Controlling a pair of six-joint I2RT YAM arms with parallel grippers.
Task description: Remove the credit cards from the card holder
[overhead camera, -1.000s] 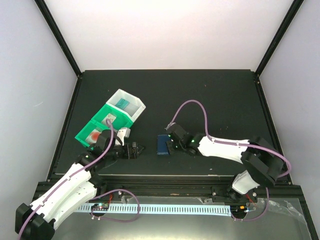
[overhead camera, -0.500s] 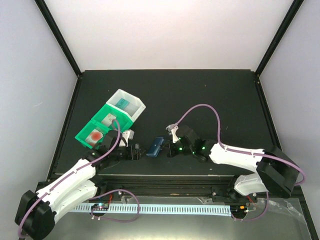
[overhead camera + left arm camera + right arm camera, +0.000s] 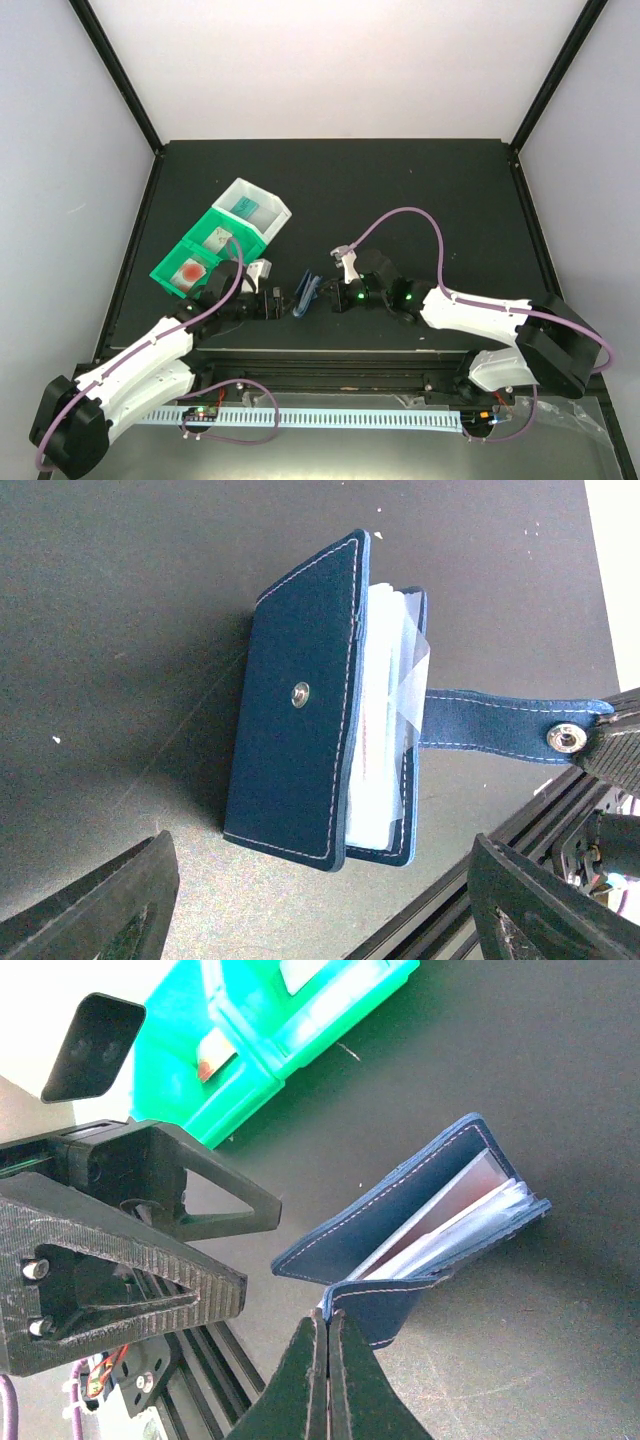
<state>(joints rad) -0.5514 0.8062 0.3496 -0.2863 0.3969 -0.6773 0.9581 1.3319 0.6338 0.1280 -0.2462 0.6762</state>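
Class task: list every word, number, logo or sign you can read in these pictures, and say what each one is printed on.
No text can be read anywhere.
The card holder bears no lettering on the sides that show.
The items lying in the green bins and the white bin are too small and blurred to tell whether they carry print.

The top camera looks down from afar; both wrist cameras closely share the card holder (image 3: pixel 300 700).
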